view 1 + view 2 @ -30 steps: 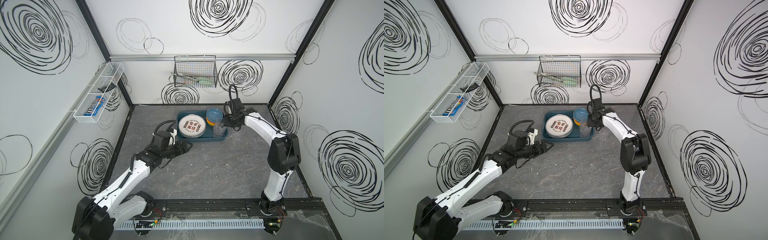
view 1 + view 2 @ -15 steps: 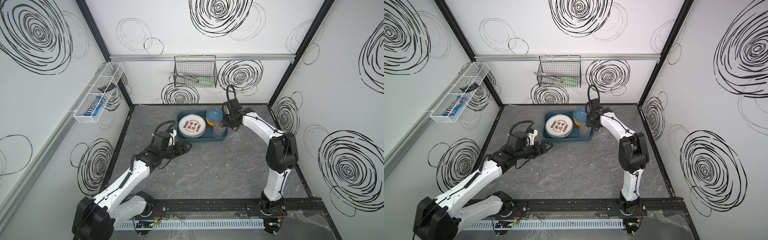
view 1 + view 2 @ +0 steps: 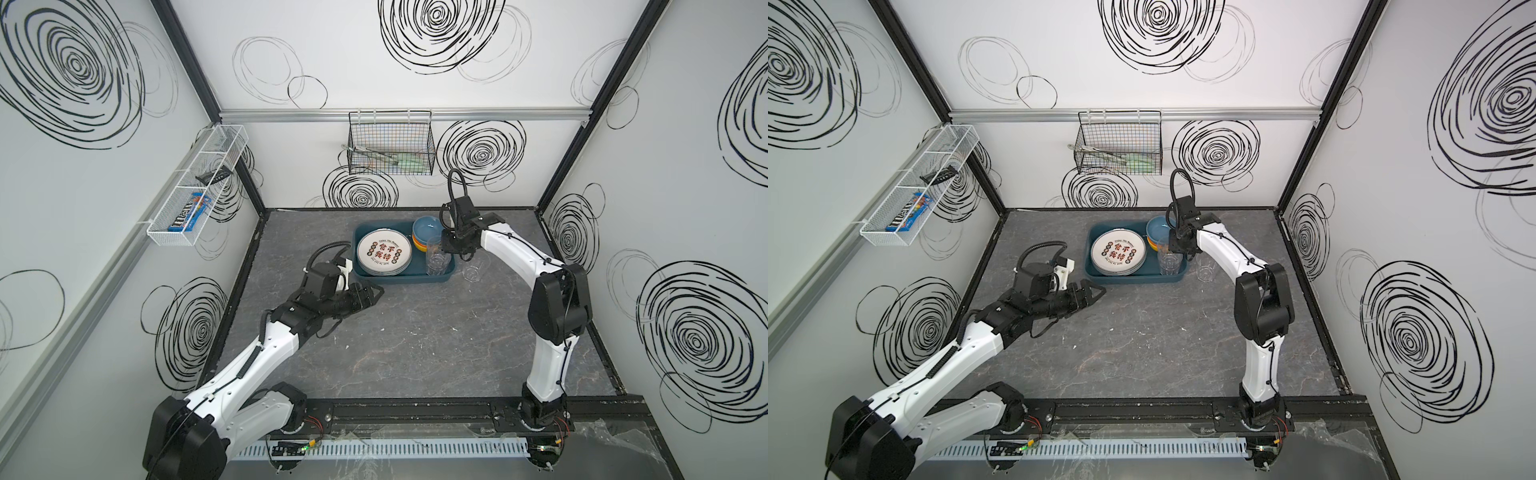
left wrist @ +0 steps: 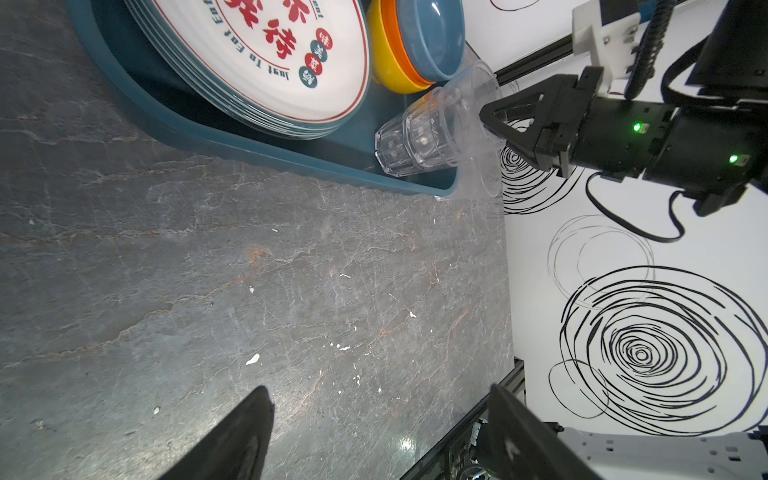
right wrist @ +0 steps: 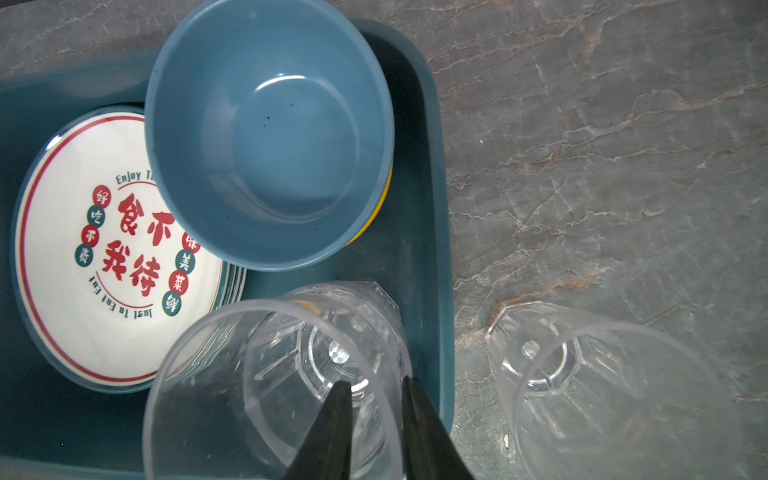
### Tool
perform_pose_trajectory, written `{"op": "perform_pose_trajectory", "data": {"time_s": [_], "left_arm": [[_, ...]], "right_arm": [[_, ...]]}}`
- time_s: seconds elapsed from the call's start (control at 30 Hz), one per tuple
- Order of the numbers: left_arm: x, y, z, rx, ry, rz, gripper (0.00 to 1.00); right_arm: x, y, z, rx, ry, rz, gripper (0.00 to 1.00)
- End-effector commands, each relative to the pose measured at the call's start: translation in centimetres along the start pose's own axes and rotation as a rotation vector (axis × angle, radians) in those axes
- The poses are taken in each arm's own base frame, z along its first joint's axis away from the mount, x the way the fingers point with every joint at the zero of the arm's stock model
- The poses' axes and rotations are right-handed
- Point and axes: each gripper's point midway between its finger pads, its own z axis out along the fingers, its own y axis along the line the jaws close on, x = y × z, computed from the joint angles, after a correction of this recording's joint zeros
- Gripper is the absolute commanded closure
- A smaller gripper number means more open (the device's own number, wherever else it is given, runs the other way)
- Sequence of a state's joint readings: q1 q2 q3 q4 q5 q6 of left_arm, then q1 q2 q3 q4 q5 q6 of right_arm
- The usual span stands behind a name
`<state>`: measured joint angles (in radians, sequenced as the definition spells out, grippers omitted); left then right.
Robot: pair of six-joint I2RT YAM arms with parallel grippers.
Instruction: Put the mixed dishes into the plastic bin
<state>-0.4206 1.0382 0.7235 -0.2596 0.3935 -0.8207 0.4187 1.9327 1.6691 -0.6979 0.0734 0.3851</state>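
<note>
Right claw [image 5: 376, 382] looser astride faceted tumbler [image 5: 232, 374]

You have one bin [image 3: 399, 279]. You have three bowls [image 3: 428, 227]: one blue, one orange, one yellow. The plates [image 3: 384, 251] are a stack, too tight to count. The nested cups [image 3: 437, 259] are two or more, plus one lone cup [image 3: 473, 272].

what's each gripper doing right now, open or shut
left gripper: open, empty.
right gripper: slightly open, jaws straddling the rim of the tumbler in the bin, not clamping it.
</note>
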Motion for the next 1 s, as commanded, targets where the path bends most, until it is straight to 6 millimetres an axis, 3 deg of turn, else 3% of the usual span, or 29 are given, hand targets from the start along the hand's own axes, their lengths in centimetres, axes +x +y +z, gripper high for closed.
{"op": "perform_pose_trajectory", "data": {"time_s": [0.0, 0.53, 0.7, 0.97], "left_arm": [[-0.5, -0.5, -0.3, 0.029, -0.028, 0.01, 0.15], [-0.1, -1.3, -0.3, 0.024, -0.006, 0.068, 0.15], [0.7, -2.5, 0.2, 0.035, 0.023, 0.125, 0.15], [1.9, -5.0, 1.7, 0.036, 0.061, 0.217, 0.15]], "right_arm": [[-1.0, 0.2, -2.3, -0.002, -0.04, 0.007, 0.72], [-1.4, -0.1, -6.7, -0.044, -0.125, 0.034, 0.64], [-0.9, -1.2, -8.4, -0.063, -0.156, 0.068, 0.62], [0.3, -5.0, -10.0, -0.079, -0.258, 0.162, 0.55]]}}
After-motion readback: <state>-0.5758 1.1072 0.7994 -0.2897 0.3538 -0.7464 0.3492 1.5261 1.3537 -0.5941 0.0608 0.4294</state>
